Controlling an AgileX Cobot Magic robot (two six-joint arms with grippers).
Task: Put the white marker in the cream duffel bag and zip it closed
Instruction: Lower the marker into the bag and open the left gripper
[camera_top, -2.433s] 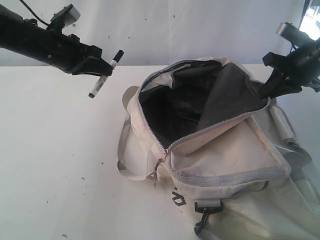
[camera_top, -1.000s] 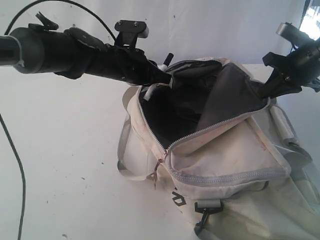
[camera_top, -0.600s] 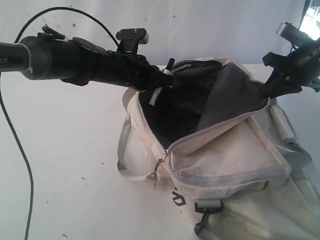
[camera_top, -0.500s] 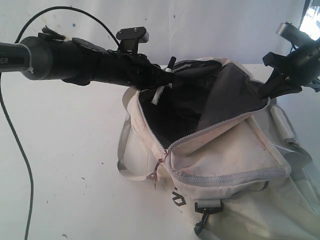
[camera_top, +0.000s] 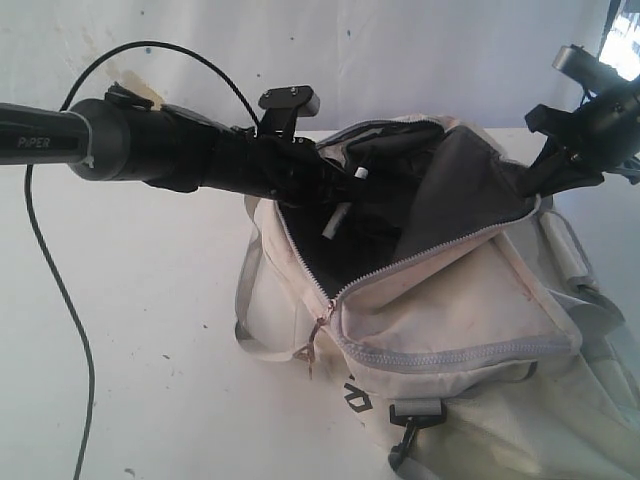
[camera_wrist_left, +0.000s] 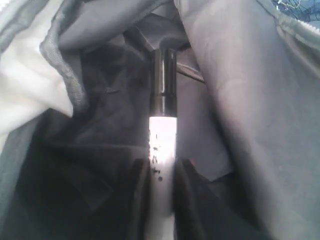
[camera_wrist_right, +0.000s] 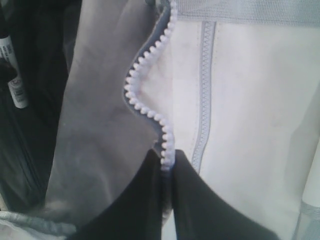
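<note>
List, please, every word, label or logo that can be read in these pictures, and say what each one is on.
"PiPER": white letters on the black tube of the left arm, exterior view.
Dark printing on the barrel of the white marker: too blurred to read in either wrist view.
Black logo on the front of the cream duffel bag: only partly shown, not readable.

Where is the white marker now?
In the exterior view, the white marker hangs from the left gripper inside the open mouth of the cream duffel bag.

Left gripper (camera_top: 328, 186) holds white marker (camera_top: 334, 218) inside cream duffel bag (camera_top: 450, 310) — mouth unzipped.
</note>
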